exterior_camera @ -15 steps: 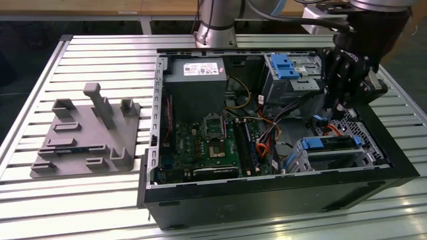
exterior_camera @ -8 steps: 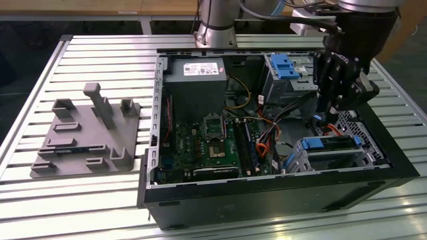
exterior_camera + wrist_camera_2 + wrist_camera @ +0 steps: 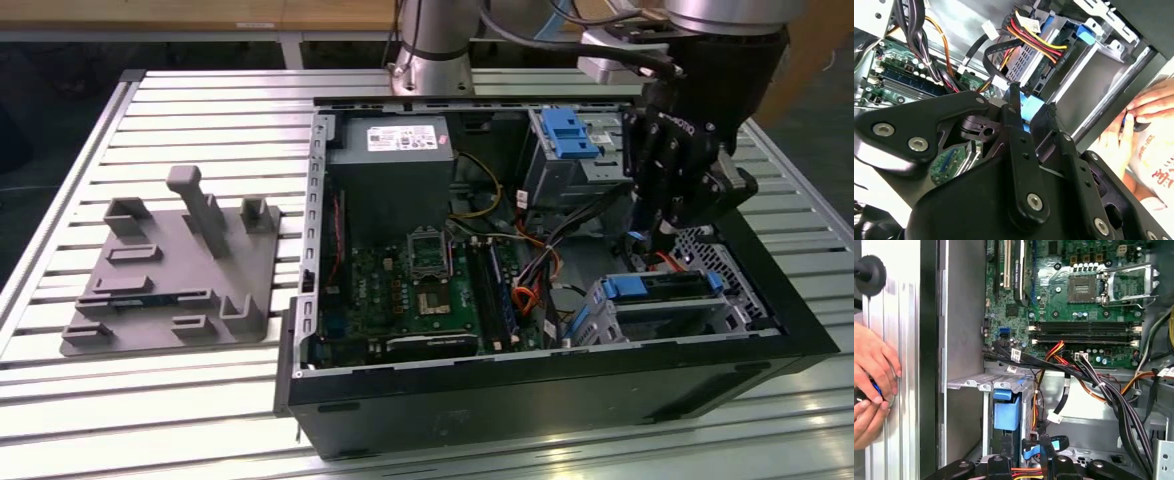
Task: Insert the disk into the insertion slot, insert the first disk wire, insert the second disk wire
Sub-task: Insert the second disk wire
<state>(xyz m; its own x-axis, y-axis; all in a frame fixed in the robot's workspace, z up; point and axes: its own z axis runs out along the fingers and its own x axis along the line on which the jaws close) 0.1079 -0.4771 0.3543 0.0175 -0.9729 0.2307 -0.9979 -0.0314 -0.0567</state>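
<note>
Disk sat in its slot, low in the black case; first step judged done. Gripper hung just behind it, fingers part open, one wire seemingly not yet seated. Other wire: could not tell. Case stood on a slatted metal table, grey fixture beside it. A person's hands rested at the case edge.
</note>
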